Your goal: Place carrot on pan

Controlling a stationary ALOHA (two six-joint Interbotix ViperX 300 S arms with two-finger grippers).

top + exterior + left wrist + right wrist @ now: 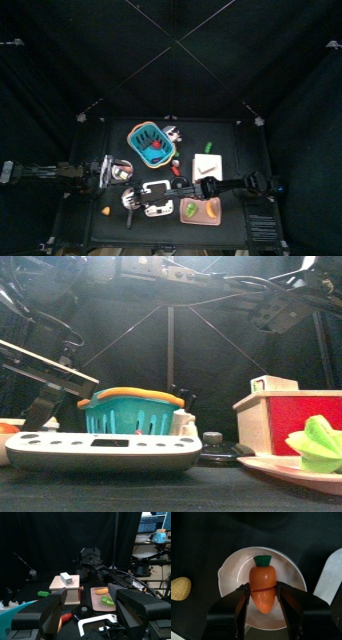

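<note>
In the right wrist view the orange-red carrot (pixel 264 587) with a green top sits between my right gripper's (pixel 264 598) two jaws, which press its sides. It is right over the white inside of the round pan (pixel 290 574); I cannot tell whether it touches the pan. In the top view the pan (pixel 130 199) lies left of the white scale (pixel 159 193), with the right arm reaching across to it. My left gripper (pixel 93 614) is open and empty, at the table's left side (pixel 107 172).
A small yellowish piece (pixel 180 588) lies beside the pan. The teal basket (pixel 151 140) stands at the back, a metal bowl (pixel 120 168) at the left, a pink plate (pixel 201 211) with toy food at the front right. A red and white box (pixel 287 421) stands on the right.
</note>
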